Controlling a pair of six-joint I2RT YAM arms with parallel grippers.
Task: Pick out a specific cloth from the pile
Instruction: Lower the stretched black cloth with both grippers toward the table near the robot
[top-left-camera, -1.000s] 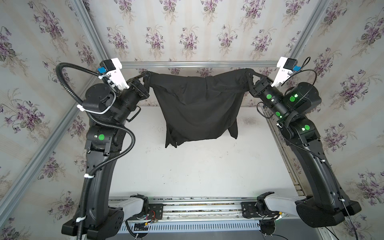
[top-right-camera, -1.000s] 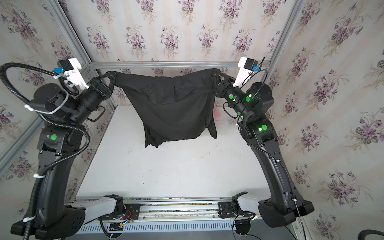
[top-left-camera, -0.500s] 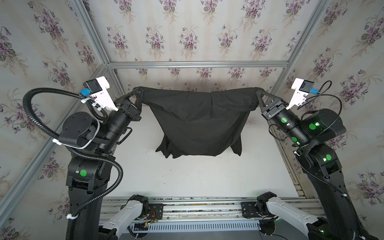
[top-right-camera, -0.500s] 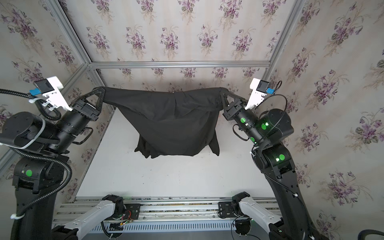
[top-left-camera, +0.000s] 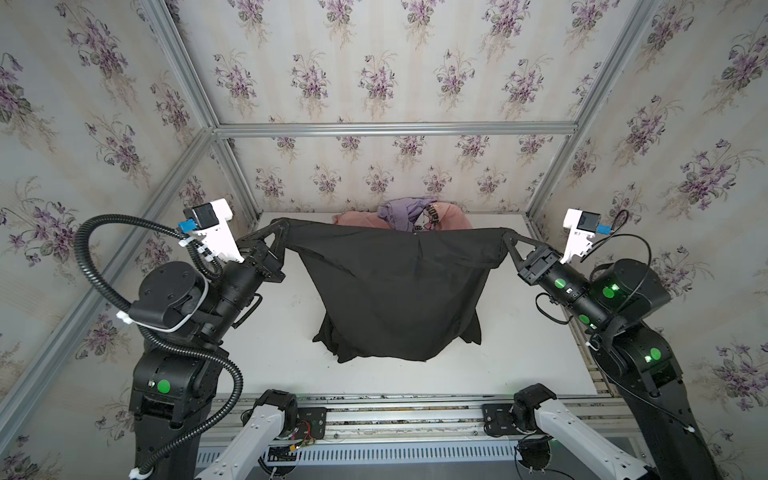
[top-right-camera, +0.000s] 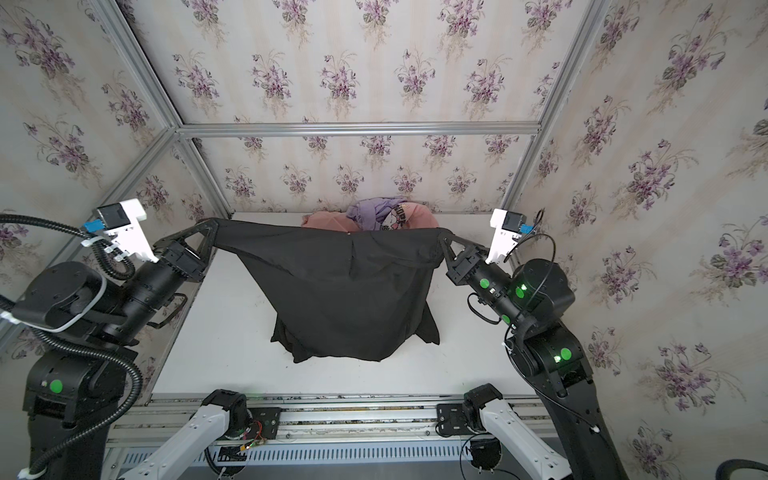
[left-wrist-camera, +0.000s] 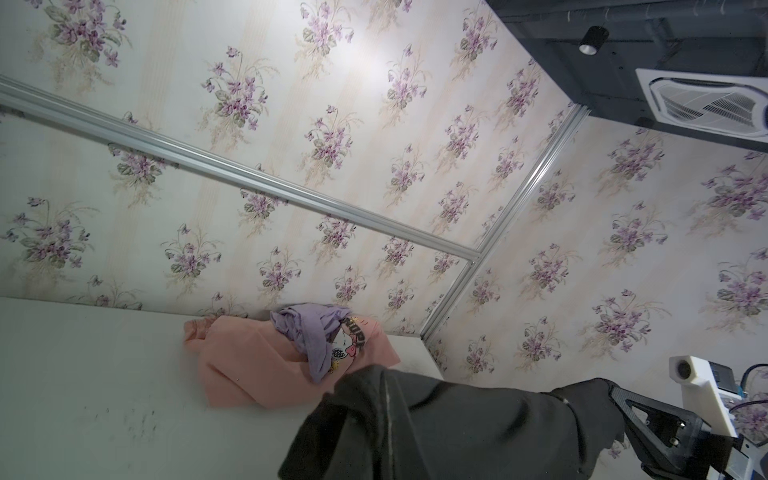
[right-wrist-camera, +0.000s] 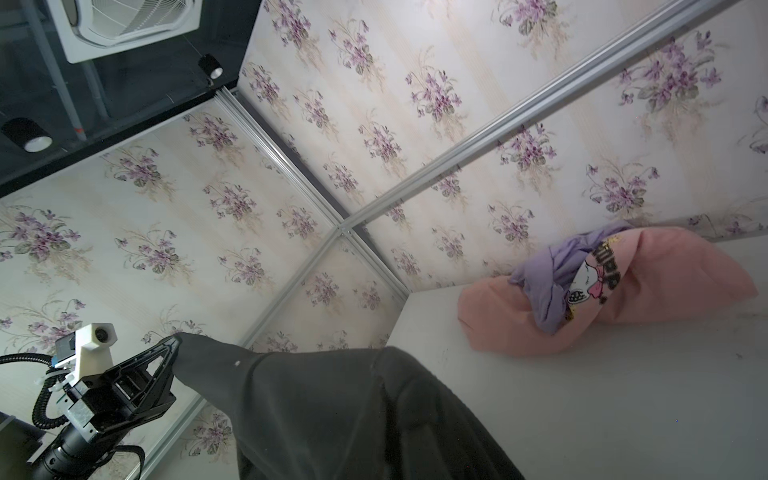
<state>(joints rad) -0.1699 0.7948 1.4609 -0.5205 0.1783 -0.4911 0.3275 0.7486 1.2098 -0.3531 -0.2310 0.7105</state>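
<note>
Black cloth (top-left-camera: 395, 291) hangs stretched wide, apart from the pink-and-lilac pile (top-left-camera: 397, 210)

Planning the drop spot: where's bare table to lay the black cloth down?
Bare table runs between the front rail and the hem of the black cloth, and on both sides of it, beneath the left gripper and right gripper. Crowded: back centre, where the pile sits against the back wall.

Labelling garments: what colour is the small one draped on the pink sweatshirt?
Plain lilac purple; the lilac garment shows best in the right wrist view.
</note>
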